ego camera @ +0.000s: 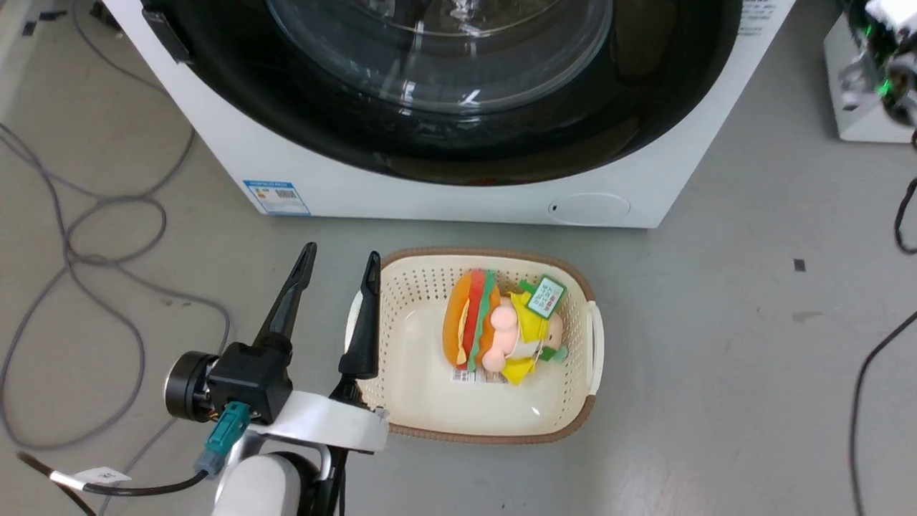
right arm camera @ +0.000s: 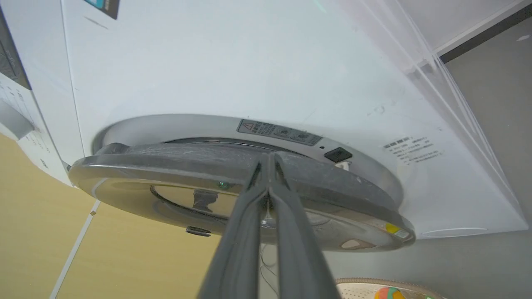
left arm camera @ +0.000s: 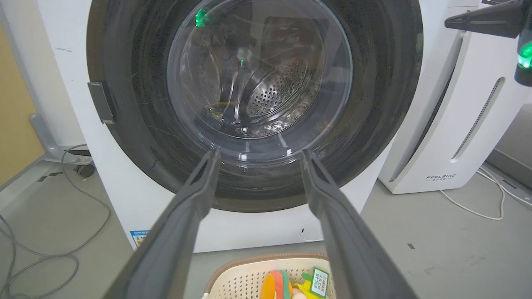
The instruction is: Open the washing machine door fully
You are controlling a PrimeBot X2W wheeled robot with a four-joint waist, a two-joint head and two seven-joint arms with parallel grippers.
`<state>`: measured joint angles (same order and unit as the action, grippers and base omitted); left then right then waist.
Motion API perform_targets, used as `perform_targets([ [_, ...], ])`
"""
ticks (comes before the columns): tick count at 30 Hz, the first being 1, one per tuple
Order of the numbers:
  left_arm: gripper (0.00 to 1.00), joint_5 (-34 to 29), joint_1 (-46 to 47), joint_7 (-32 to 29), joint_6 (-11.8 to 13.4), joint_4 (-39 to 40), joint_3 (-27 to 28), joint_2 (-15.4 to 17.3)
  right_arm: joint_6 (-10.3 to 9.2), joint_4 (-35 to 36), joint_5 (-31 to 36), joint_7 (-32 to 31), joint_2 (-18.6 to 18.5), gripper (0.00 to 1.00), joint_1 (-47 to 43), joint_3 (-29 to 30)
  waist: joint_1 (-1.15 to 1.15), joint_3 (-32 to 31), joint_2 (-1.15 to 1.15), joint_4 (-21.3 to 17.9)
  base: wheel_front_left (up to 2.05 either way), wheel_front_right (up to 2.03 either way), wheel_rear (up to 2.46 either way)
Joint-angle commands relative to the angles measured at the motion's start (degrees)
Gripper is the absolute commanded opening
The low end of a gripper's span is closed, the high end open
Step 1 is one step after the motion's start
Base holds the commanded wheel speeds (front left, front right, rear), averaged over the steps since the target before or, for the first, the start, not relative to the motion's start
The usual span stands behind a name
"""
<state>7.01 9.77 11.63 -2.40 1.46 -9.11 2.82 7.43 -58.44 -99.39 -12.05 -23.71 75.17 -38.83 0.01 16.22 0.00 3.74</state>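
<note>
One white front-loading washing machine (ego camera: 344,186), one round glossy black door (ego camera: 322,129) ajar, left gripper (ego camera: 341,251) splayed empty, right gripper (right arm camera: 268,160) pinched closed at door rim, one cream perforated basket (ego camera: 573,423) holding one hot dog plush (ego camera: 480,322) and one doll-like plush

Floor (ego camera: 716,322) is plain grey concrete-ish, scuffed, w/ grey cables (ego camera: 68,236) looping on the left and a black one (ego camera: 856,401) on the right. Yellow-tan wall (left arm camera: 14,120) on the left side. White FEELBIRD unit (left arm camera: 469,124) on the right, thin white cord (left arm camera: 478,207) beside it. Lighting's flat, indoor.
</note>
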Motion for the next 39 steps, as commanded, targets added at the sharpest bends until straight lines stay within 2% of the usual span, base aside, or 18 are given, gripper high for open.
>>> perform_targets([
  [1, 1.00, 0.4, 1.4, 0.5, -0.2, 0.3, -0.5, 0.1, 0.05, -1.5, -2.6, -0.7, -0.5, 0.00, 3.3, -1.8, -0.01, 0.7, 0.00, 0.3, 0.00, 0.00, 0.00],
  [5, 1.00, 1.0, 2.4, 1.1, -0.2, 0.6, -1.2, 0.1, 0.05, -4.5, -7.1, -2.5, -0.4, 0.00, 8.4, -8.1, -0.01, 2.4, 0.00, 0.9, 0.00, 0.00, 0.00],
  [11, 1.00, 1.5, 3.5, 1.7, -0.2, 0.8, -1.8, 0.1, 0.05, -7.4, -11.8, -4.1, 0.1, 0.00, 13.4, -14.3, -0.01, 4.2, 0.00, 1.5, 0.00, 0.00, 0.00],
  [24, 1.00, 3.1, 6.2, 3.3, -0.2, 0.9, -3.4, 0.1, 0.06, -15.1, -23.7, -11.8, 3.2, 0.00, 24.3, -30.3, -0.01, 7.3, 0.00, 3.1, 0.00, 0.00, 0.00],
  [39, 1.00, 3.8, 5.2, 3.4, 0.2, -0.3, -3.7, 0.1, 0.06, -15.5, -24.3, -19.3, 4.8, 0.00, 21.1, -33.3, -0.01, 4.7, 0.00, 3.5, 0.00, 0.00, 0.00],
])
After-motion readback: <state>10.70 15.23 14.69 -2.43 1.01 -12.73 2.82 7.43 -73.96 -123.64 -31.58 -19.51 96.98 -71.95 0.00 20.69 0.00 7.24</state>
